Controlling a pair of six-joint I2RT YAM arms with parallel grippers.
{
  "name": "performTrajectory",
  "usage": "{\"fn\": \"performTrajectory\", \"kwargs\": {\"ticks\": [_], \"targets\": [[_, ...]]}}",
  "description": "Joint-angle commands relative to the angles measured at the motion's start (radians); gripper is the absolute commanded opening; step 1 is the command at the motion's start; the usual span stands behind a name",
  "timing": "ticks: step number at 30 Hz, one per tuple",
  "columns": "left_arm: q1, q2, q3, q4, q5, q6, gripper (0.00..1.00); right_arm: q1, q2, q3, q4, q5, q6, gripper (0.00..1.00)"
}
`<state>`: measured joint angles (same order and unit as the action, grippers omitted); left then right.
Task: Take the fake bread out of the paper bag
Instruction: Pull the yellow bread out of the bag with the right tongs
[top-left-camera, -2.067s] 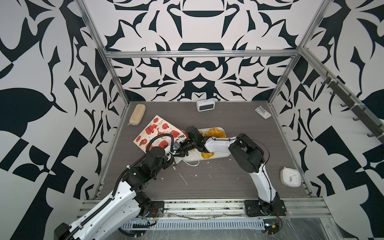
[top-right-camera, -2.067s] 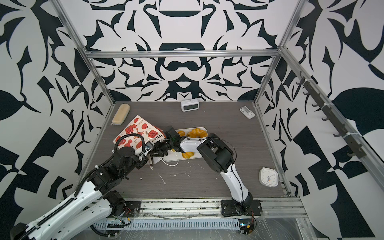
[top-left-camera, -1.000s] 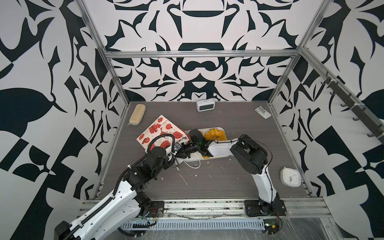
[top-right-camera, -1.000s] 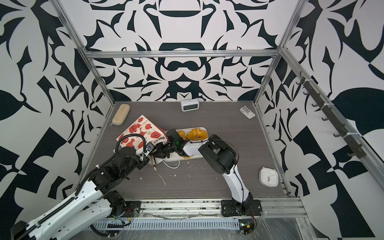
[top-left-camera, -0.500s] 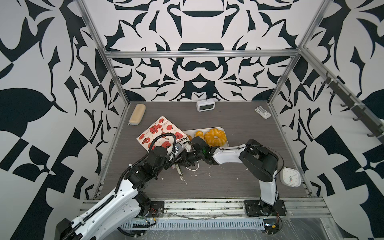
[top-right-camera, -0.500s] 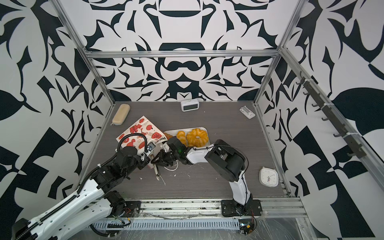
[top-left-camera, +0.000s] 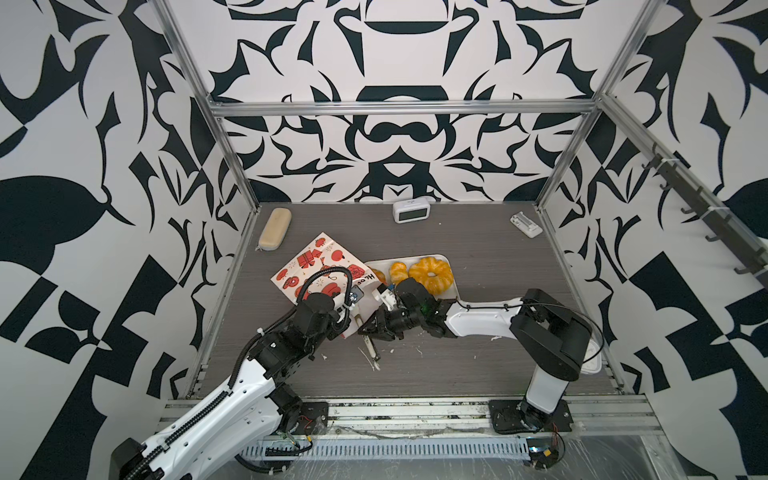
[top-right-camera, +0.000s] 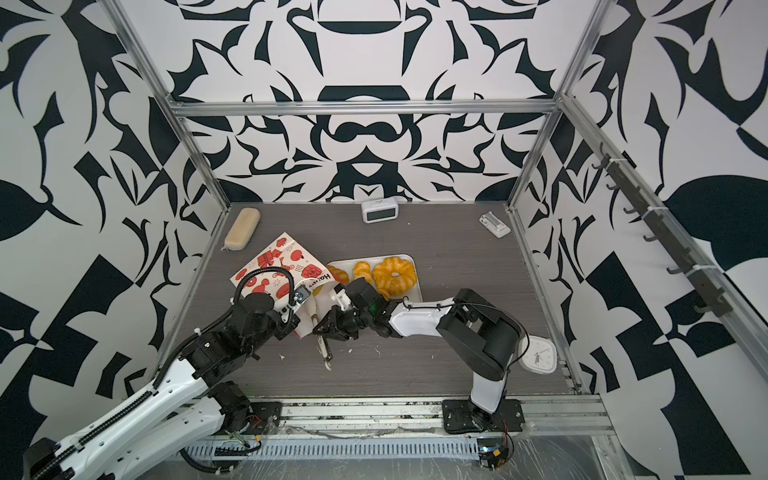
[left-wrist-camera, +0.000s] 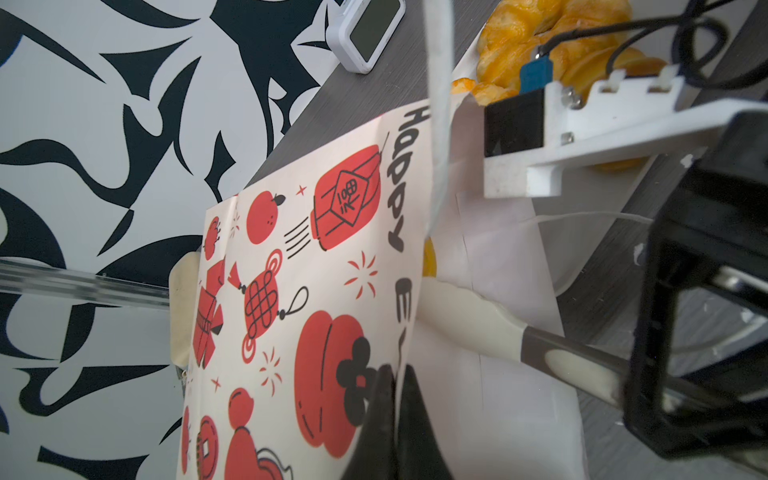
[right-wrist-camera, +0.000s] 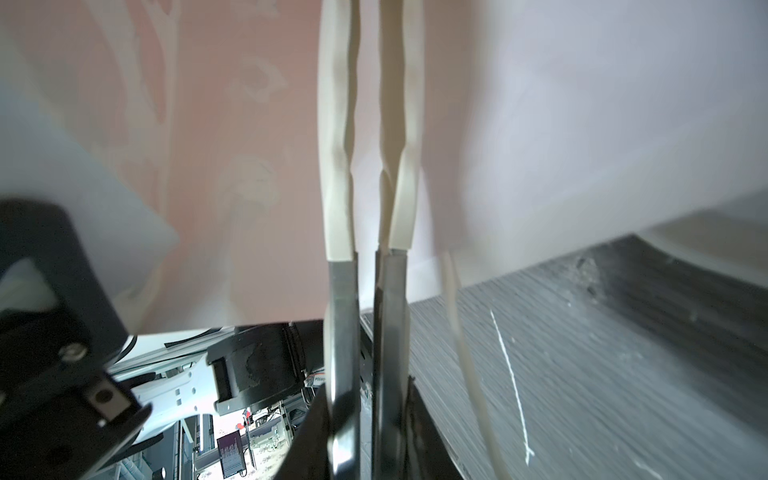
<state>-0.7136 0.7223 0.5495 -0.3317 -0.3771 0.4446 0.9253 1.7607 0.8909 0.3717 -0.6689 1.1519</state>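
The paper bag (top-left-camera: 316, 270) is on the desk (top-left-camera: 478, 365), its rim clenched and held up by the left pincer (left-wrist-camera: 392, 376). Tongs (left-wrist-camera: 469, 320) are grasped by the right pincer (top-left-camera: 375, 329) and pushed into the bag's mouth. Bread (top-left-camera: 431, 274) is seen on the white tray (top-left-camera: 380, 264). A yellow piece (left-wrist-camera: 429, 259) is glimpsed inside the bag.

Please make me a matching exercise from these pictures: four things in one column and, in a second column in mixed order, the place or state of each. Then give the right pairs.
Things
1. ring-shaped bread
2. tan case
3. paper bag
4. tongs

Place or state
A. edge pinched by the left gripper
B. on the white tray
C. held by the right gripper, tips inside the bag
D. at the back left, apart from the rest

Pairs: 1-B, 2-D, 3-A, 4-C
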Motion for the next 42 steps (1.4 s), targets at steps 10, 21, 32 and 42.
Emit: {"fn": "performTrajectory", "kwargs": {"ticks": [10, 21, 32, 42], "targets": [[0.002, 0.045, 0.019, 0.002, -0.043, 0.010, 0.00, 0.000, -0.206, -0.086, -0.064, -0.053, -0.045, 0.00], [0.003, 0.081, 0.038, 0.024, -0.097, -0.021, 0.00, 0.020, -0.393, -0.159, -0.296, -0.078, -0.176, 0.00], [0.015, 0.114, 0.063, 0.019, -0.135, -0.069, 0.00, 0.044, -0.620, -0.253, -0.486, -0.009, -0.230, 0.00], [0.024, 0.102, 0.059, 0.022, -0.130, -0.079, 0.00, 0.007, -0.884, -0.299, -0.656, 0.120, -0.231, 0.00]]}}
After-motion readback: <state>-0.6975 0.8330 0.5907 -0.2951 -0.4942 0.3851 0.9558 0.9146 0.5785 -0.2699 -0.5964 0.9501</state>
